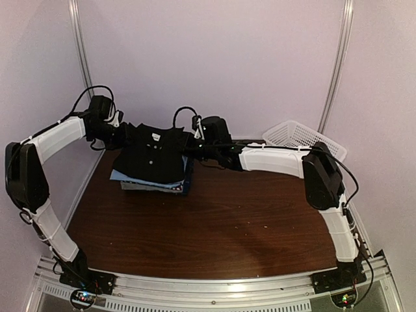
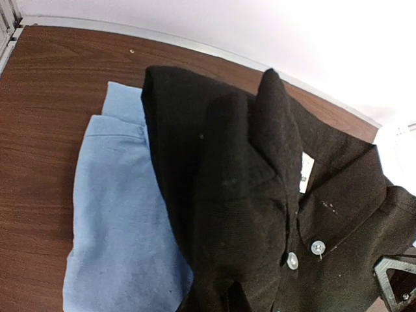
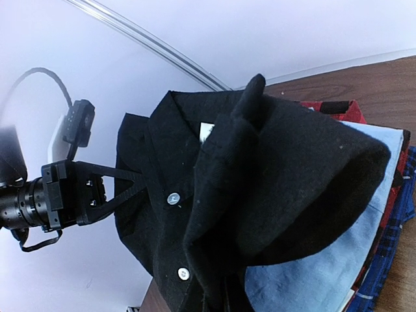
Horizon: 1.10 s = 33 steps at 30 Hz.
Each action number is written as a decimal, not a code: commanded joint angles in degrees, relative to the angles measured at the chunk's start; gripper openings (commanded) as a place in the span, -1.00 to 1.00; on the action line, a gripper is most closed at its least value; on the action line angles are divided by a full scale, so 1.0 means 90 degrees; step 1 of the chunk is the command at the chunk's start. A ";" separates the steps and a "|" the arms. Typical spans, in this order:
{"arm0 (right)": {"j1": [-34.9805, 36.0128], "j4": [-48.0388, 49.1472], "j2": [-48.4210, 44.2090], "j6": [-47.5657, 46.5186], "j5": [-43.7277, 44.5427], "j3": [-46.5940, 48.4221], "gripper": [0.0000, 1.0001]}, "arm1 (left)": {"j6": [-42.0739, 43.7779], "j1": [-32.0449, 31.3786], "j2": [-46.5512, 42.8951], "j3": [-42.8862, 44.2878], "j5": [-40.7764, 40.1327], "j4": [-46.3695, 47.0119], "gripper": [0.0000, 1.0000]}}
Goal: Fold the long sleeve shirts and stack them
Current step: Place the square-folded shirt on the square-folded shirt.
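Observation:
A black collared long sleeve shirt (image 1: 153,156) with white buttons is held folded over a stack at the back of the table. Under it is a light blue shirt (image 1: 122,175), and below that are dark blue and red plaid ones (image 3: 389,242). My left gripper (image 1: 125,134) is at the black shirt's left edge and my right gripper (image 1: 197,148) at its right edge. Each is shut on a bunch of the black fabric (image 2: 247,195), which hides its fingertips. The black shirt (image 3: 279,169) and the light blue shirt (image 2: 117,221) fill both wrist views.
A white mesh basket (image 1: 296,138) stands at the back right against the wall. The brown table (image 1: 214,221) stretches in front of the stack. The walls are close behind the stack and on the left.

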 commanded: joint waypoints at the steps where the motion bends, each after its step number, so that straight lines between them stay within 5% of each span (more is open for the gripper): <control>1: 0.0064 0.0242 0.0313 0.0166 -0.0346 0.0531 -1.00 | 0.0145 0.0225 0.0204 -0.0007 -0.0175 0.0287 -1.00; 15: -0.0277 0.0355 0.0867 0.0269 -0.0533 0.0465 -0.98 | 0.0237 0.0750 0.0931 -0.0227 -0.0439 0.0944 -1.00; 24: -0.0662 0.0013 0.0703 -0.0013 -0.0751 0.0169 -0.50 | 0.0339 0.1026 0.1223 0.0053 -0.1209 0.0868 -0.19; 33: -0.0671 -0.0324 -0.0765 -0.0983 -0.0180 -0.1331 -0.11 | 0.0640 0.1227 0.1070 0.0295 -0.1030 0.0624 0.18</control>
